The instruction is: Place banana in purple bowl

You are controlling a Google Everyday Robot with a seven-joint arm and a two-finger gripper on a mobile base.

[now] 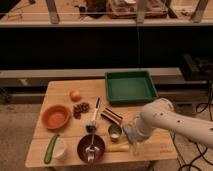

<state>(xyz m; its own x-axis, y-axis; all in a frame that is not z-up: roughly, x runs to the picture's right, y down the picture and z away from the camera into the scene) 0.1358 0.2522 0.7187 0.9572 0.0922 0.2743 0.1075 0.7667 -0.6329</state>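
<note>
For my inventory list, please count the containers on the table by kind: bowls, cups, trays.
Bowls: 2 (orange bowl, purple bowl)
Cups: 2 (white cup, metal cup)
Trays: 1 (green tray)
Total: 5
The gripper is beside the metal cup, near the banana.

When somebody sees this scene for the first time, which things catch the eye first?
The big white robot arm entering from the right stands out first, its tool low over the table near the banana. Next come the green tray at the back right and the orange bowl on the left; the purple bowl sits at the front edge.
</note>
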